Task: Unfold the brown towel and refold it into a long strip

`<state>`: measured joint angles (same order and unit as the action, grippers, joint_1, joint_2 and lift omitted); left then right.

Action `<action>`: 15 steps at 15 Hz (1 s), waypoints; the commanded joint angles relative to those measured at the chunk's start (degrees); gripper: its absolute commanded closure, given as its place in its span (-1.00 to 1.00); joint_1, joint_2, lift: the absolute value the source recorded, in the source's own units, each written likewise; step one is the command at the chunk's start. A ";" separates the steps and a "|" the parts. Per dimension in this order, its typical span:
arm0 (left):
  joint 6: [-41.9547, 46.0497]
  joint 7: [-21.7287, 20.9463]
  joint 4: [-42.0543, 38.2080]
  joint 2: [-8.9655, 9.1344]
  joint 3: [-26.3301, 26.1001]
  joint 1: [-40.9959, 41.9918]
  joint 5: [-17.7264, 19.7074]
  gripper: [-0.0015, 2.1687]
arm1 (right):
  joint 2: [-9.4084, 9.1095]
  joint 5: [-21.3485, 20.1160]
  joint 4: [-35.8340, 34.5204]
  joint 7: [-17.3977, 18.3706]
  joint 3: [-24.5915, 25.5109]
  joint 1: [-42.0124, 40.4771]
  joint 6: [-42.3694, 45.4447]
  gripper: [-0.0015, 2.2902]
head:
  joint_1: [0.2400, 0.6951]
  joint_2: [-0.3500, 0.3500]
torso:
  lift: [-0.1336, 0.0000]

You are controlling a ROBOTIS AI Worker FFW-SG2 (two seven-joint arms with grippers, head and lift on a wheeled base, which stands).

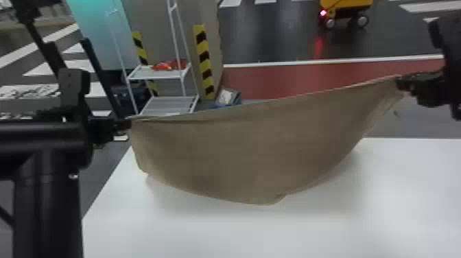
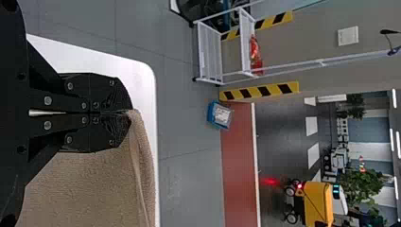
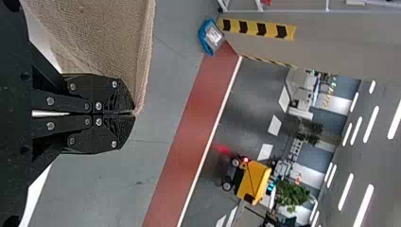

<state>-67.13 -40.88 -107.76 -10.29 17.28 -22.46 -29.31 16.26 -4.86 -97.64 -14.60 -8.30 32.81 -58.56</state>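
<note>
Left arm [image 1: 48, 192] foremost, its left tool [image 2: 128, 113] pinches one corner of the brown towel [image 1: 240, 154], the right tool [image 3: 132, 113] another; it hangs over the table [image 1: 223, 233]. I'd level both corners, keep gentle tension, then lower.

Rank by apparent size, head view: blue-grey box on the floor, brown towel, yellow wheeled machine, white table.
Largest to smallest, by visible area:
1. White table
2. Brown towel
3. Yellow wheeled machine, cut off by the top edge
4. Blue-grey box
</note>
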 commanded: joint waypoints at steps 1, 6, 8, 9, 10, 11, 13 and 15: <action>-1.03 1.16 0.71 0.80 -3.83 -5.49 0.04 0.98 | 0.18 1.87 -0.18 0.98 2.68 1.73 0.41 0.48 | 0.21 0.42 | -0.83; -1.39 1.42 -14.67 3.43 1.18 6.55 5.23 0.98 | 9.76 10.93 -14.50 1.59 16.04 -15.32 1.29 0.48 | -0.16 0.10 | -0.83; 6.35 1.33 -20.47 6.60 4.52 18.16 7.08 0.98 | 11.43 13.56 -21.80 0.89 21.40 -26.84 2.87 0.48 | 0.02 0.03 | -0.83; 12.85 1.42 -22.67 8.80 6.10 23.87 8.22 0.98 | 11.52 14.62 -24.26 0.80 23.42 -32.90 5.68 0.48 | 0.17 0.00 | -0.83; 16.37 1.51 -24.60 10.29 7.33 28.53 10.06 0.98 | 11.60 14.88 -26.19 0.18 25.00 -37.47 7.09 0.48 | 0.47 -0.03 | -0.83; 20.06 1.07 -26.63 10.44 8.56 34.15 12.52 0.98 | 11.69 14.97 -28.13 -1.05 26.67 -42.22 8.14 0.48 | 0.47 -0.03 | -0.83; 35.70 1.42 -26.45 10.44 8.82 44.61 14.81 0.98 | 11.69 14.88 -30.33 -6.67 28.87 -49.51 9.55 0.48 | 0.95 -0.07 | -0.83; 45.90 1.24 -23.11 10.44 8.91 51.29 15.86 0.98 | 11.96 13.30 -30.59 -11.68 29.22 -56.37 14.12 0.48 | 1.00 -0.08 | -0.83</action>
<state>-28.00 -39.49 -132.90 -0.02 26.11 24.28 -14.45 28.10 9.57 -127.95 -24.86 20.66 -19.05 -47.22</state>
